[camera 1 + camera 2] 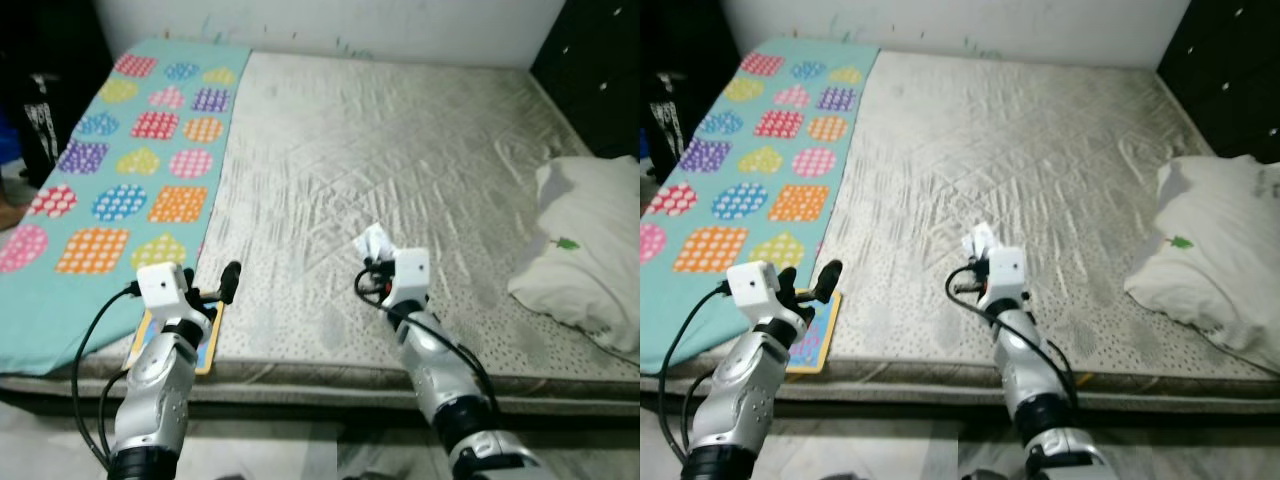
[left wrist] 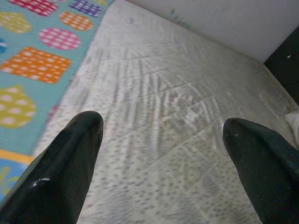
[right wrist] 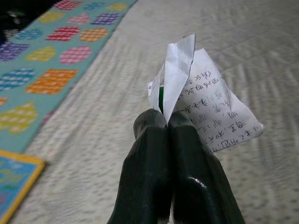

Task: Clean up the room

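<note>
Bare mattress [image 1: 400, 140], paper [image 3: 205, 109] in right hand [image 3: 167, 122]

Bare mattress [image 1: 400, 150]: patterned mat [image 1: 130, 160], pillow [image 1: 590, 240], possibly book [image 1: 205, 345].

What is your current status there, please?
Right pincer shut on crumpled paper. Left pincer open over mattress. Nothing in the way.

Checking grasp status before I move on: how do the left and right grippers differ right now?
The left gripper is open and empty; the right gripper is shut on a crumpled paper with handwriting. The left hovers near the patterned blanket's edge; the right is over the bare mattress's middle. Both are raised near the bed's front edge.
</note>
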Controlling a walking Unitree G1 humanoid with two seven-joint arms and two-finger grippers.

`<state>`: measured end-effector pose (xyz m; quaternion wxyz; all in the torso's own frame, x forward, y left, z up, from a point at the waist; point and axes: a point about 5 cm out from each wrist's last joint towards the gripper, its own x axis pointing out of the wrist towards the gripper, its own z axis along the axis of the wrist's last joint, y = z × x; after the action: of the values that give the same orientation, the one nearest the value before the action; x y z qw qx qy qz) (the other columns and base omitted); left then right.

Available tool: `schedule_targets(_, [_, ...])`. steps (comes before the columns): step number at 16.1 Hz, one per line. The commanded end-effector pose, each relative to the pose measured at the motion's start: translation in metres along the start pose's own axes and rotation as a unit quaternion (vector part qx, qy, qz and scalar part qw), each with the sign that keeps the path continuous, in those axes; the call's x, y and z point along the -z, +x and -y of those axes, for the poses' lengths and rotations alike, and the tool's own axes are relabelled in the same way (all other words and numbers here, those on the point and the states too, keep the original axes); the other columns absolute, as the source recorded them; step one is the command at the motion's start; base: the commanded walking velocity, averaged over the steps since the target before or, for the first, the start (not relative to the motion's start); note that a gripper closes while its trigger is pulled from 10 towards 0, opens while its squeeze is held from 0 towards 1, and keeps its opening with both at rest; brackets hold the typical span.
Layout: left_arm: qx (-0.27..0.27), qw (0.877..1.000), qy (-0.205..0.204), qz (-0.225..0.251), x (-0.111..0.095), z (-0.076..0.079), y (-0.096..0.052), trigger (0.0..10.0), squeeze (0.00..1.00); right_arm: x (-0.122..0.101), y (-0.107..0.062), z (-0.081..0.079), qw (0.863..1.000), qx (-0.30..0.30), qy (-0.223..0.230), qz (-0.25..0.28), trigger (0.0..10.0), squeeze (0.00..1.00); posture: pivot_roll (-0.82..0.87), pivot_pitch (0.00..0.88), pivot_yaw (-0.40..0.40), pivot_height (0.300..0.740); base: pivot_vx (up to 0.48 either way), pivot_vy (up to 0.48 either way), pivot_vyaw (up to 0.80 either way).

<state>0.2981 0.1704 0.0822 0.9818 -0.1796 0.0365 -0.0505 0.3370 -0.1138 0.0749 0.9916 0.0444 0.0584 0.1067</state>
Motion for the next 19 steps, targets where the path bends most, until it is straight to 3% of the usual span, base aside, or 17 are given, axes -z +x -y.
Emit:
schedule_targets(1, [0.010,1.000,-0.001,-0.009,0.0046,0.0044,-0.0010,10.0,0.00,-0.0001,-0.0005,0.0054,1.000,0.009,0.004,-0.001,10.0,0.00,0.07,0.143,-0.056,0.740,0.277,0.000,0.00])
schedule_targets(6, [0.008,1.000,-0.003,-0.008,0.0043,0.0046,-0.0004,10.0,0.00,-0.0006,-0.0001,0.0066,1.000,0.012,0.003,-0.002,10.0,0.00,0.06,0.145,-0.059,0.740,0.287,0.000,0.00])
schedule_targets(13, [-0.006,1.000,-0.011,-0.013,0.0051,0.0011,0.0007,10.0,0.00,-0.0009,0.0005,0.0075,1.000,0.014,0.002,-0.003,10.0,0.00,0.06,0.148,-0.060,0.740,0.000,0.000,0.00])
schedule_targets(19, [-0.004,1.000,-0.017,-0.011,0.0045,0.0011,0.0017,10.0,0.00,-0.0014,0.0011,0.0077,1.000,0.014,0.002,-0.004,10.0,0.00,0.06,0.151,-0.062,0.740,0.000,0.187,-0.42])
